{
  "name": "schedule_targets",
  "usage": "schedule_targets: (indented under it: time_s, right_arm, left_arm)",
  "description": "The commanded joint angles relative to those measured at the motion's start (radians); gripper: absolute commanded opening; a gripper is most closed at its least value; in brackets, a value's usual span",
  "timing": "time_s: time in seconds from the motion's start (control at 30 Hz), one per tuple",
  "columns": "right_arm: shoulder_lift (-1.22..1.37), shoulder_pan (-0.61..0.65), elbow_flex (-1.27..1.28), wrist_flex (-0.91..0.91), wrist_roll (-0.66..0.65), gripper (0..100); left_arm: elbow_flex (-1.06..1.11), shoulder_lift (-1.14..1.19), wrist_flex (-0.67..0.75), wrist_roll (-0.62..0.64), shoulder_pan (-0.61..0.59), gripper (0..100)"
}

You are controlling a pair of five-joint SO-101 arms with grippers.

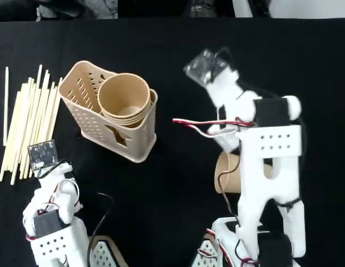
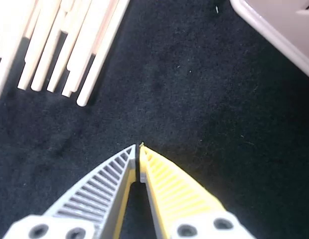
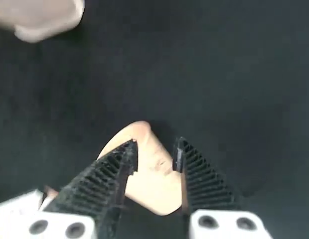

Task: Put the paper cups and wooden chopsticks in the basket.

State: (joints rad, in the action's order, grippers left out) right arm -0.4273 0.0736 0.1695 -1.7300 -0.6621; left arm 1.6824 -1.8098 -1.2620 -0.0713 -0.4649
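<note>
Right hand (image 3: 155, 144) open well above the fallen paper cup (image 3: 154, 181), still moving; left hand (image 2: 139, 149) closed, empty, near the wooden chopsticks (image 2: 70, 45); basket (image 1: 86, 108) already holds stacked cups (image 1: 123, 95).

A black table cloth (image 1: 172, 183) is seen beneath both tools. The left gripper (image 2: 139, 149) is ribbed in grey on one side and yellow on the other, with pale wooden chopsticks (image 2: 70, 45) ahead of it. The right gripper (image 3: 154, 152) is ribbed in black, and a tan paper cup (image 3: 157, 186) is framed between its sides. The beige basket (image 1: 86, 105) is patterned with rows of slots, and tan stacked cups (image 1: 123, 97) are seen inside.
</note>
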Motion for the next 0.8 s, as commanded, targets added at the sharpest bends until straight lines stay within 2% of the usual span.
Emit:
schedule_targets:
  time_s: [0.0,0.23,0.4,0.47,0.6,0.67,0.77]
  right_arm:
    - [-0.002,-0.018,0.093,-0.029,-0.044,13.9]
    - [-0.007,-0.048,0.153,-0.029,-0.132,13.9]
    - [-0.004,-0.118,0.173,-0.026,-0.201,14.0]
    - [-0.004,-0.15,0.197,-0.005,-0.216,16.8]
    - [-0.008,-0.166,0.269,0.04,-0.219,28.6]
    - [-0.008,-0.164,0.297,0.049,-0.203,31.5]
    - [-0.008,-0.163,0.306,0.051,-0.077,31.5]
  left_arm:
    - [0.016,-0.009,-0.008,0.008,-0.004,3]
    - [0.016,-0.009,-0.008,0.008,-0.004,3]
    - [0.016,-0.009,-0.008,0.008,-0.004,3]
    - [0.016,-0.009,-0.008,0.008,-0.004,3]
    - [0.016,-0.009,-0.008,0.008,-0.004,3]
    - [0.016,-0.009,-0.008,0.008,-0.004,3]
    - [0.016,-0.009,-0.008,0.008,-0.004,3]
